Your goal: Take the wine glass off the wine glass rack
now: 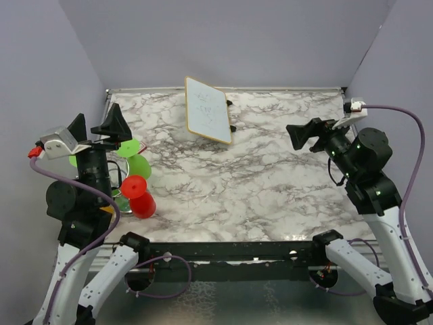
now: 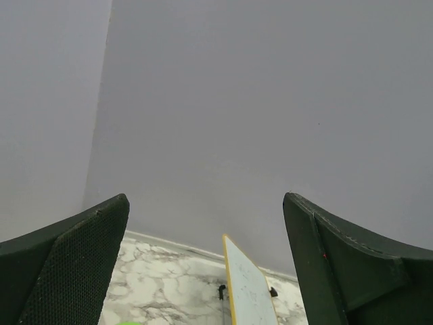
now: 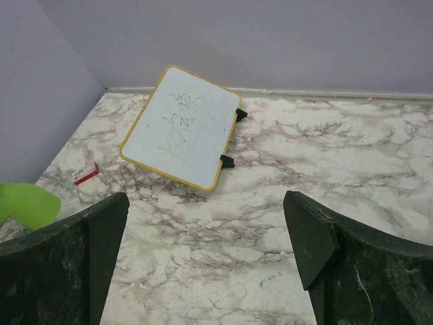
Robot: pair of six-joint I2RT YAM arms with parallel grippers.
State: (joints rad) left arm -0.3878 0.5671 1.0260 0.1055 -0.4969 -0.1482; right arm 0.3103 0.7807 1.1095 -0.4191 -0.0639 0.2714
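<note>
While the left gripper (image 1: 96, 128) is held spread and empty over the wine glass rack (image 1: 122, 200) at 8 o'clock, the crowded red wine glass (image 1: 139, 196) and green glasses (image 1: 137, 162) can be knocked during descent; the right gripper (image 1: 308, 135) is moving, spread, empty, at 3 o'clock.

I saw a grey-veined white marble table (image 3: 352, 156) under the right jaws, a yellow-framed white board (image 3: 181, 127) ahead between them; green wine glasses (image 1: 137, 162) and red wine glasses (image 1: 139, 196) beside the left jaws.

The marble table (image 1: 270, 176) carries a tilted white board (image 1: 208, 108) and the wine glass rack (image 1: 122, 200).
</note>
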